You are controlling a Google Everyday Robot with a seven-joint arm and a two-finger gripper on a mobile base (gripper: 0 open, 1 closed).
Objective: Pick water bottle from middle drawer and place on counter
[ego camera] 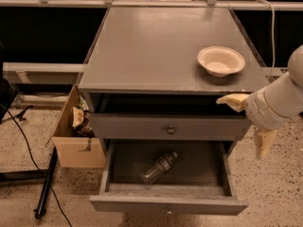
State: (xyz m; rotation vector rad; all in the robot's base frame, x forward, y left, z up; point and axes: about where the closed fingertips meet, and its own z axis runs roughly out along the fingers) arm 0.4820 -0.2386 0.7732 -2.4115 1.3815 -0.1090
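The water bottle point(159, 167) is clear plastic and lies on its side on the dark floor of the middle drawer point(168, 205), which is pulled out at the bottom of the cabinet. My gripper point(241, 126) hangs off the cabinet's right front corner, above and to the right of the bottle, just below the front edge of the counter point(151, 46). It is open and holds nothing: one cream finger point(232, 100) points left under the counter edge, the other point(262, 144) points down.
A white bowl point(220, 60) sits on the counter's right side. Above the open drawer is a partly open drawer with a brass knob point(170, 130). A cardboard box point(75, 145) with clutter stands left of the cabinet, and a black pole point(45, 183) and cables lie on the floor.
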